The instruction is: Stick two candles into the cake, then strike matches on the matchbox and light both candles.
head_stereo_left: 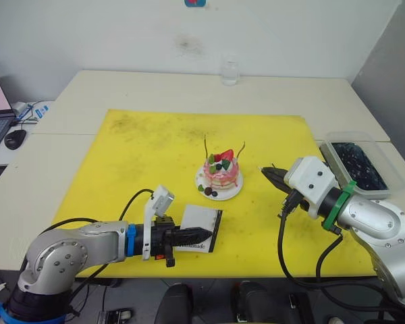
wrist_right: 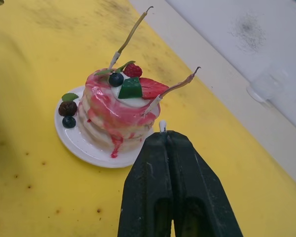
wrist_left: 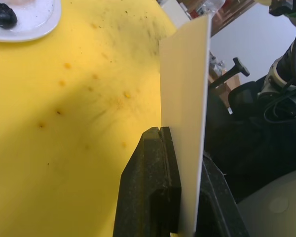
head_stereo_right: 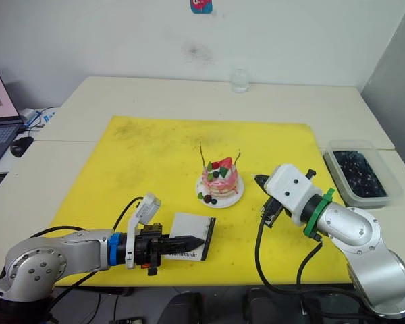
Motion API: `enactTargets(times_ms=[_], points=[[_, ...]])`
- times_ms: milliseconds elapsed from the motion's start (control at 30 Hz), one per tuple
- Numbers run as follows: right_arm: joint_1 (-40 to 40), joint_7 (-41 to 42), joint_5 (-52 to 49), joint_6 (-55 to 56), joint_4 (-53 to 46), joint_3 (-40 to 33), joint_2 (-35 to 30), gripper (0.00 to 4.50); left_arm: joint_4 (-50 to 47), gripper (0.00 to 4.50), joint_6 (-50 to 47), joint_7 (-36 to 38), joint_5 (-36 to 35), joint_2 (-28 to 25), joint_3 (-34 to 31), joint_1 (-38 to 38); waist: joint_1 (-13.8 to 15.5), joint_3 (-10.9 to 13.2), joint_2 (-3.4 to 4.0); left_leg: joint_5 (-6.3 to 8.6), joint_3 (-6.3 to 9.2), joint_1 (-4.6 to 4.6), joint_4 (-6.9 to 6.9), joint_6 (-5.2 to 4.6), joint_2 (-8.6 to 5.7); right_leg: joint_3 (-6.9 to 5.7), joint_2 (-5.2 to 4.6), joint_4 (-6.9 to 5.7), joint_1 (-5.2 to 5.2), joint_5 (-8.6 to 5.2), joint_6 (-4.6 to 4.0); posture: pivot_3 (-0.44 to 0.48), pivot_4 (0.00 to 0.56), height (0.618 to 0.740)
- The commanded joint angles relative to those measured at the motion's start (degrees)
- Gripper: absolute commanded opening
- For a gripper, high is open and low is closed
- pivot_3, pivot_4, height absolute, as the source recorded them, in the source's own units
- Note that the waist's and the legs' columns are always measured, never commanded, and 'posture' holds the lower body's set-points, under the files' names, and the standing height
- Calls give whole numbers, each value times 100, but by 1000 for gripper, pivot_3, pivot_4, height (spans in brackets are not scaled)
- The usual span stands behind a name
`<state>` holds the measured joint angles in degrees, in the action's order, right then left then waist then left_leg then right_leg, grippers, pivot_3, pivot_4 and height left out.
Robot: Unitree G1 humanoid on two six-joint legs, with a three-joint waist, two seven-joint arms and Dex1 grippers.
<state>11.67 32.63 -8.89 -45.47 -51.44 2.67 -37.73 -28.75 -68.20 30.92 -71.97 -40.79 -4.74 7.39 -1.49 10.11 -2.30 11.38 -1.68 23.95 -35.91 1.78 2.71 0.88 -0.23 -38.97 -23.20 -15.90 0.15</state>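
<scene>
Both candles (wrist_right: pixel 130 35) already stand in the cake (head_stereo_left: pixel 221 173), so striking is the step in hand. Cake sits on its plate (head_stereo_left: pixel 233 192) mid yellow mat (head_stereo_left: pixel 135 155) on the table (head_stereo_left: pixel 155 88).

Left claw (head_stereo_left: pixel 201 235) is clamped on the matchbox (head_stereo_left: pixel 201 226), just in front of the cake, box held up on edge. Right claw (wrist_right: pixel 164 132) is pinched tight just right of the cake, with a small white tip poking out between the tips; probably a match (wrist_right: pixel 162 125), shaft hidden.

To do it well, I'd:
- bring the right claw to the box, away from the cake
- drag the head along the black strip, short and firm
- keep the left grip rigid so the box doesn't pivot

View differences:
- right wrist view shows the white tip and both candle stems leaning outward; left eye view shows the tip only very small
- left wrist view shows the box edge-on between the fingers (wrist_left: pixel 148 197)
- eye views show the "Handmade" face and the gap between the claws
</scene>
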Motion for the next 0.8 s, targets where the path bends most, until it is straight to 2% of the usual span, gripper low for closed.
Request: enactTargets(times_ms=[33, 133, 233, 333, 500, 800], points=[[-154, 190, -298, 536, -189, -145, 82, 31, 17, 0, 50, -23, -207, 117, -22, 175, 0, 0, 0, 0, 1, 0, 0, 0, 0, -1, 0, 0, 0, 0, 0, 0, 150, 740], [-408, 336, -1199, 374, -360, -456, 460, 31, 144, 0, 0, -102, -373, 227, -46, 302, 1, 0, 0, 0, 2, 1, 0, 0, 0, -2, 3, 0, 1, 0, 0, 0, 150, 740], [-543, 31, -2780, -572, -439, -1106, 1013, 31, 287, 0, -44, -182, -600, 282, -96, 415, 0, 0, -1, 0, 2, 1, 0, 0, 4, 0, 3, -3, 3, 1, 2, 0, 150, 740], [-461, -473, -4069, -1112, -349, -1576, 1227, 31, 457, 0, -75, -276, -862, 299, -141, 491, -2, 0, 0, 0, 1, 0, -3, 0, 4, 1, 3, -4, 3, 5, 7, 0, 150, 740], [-530, -1202, -5677, -1365, -200, -1870, 921, 31, 740, 0, -137, -570, -1581, 252, -161, 642, -4, 0, -1, 0, 1, 0, -4, -1, 2, 3, 0, -4, 4, 6, 7, 0, 150, 740], [-880, -2468, -8027, -737, 68, -1761, 57, 31, 808, 0, -146, -816, -2073, 53, -53, 671, -4, 0, -1, 0, -1, 3, -1, -2, 0, 5, 0, 1, 2, 4, 5, 0, 150, 740]])
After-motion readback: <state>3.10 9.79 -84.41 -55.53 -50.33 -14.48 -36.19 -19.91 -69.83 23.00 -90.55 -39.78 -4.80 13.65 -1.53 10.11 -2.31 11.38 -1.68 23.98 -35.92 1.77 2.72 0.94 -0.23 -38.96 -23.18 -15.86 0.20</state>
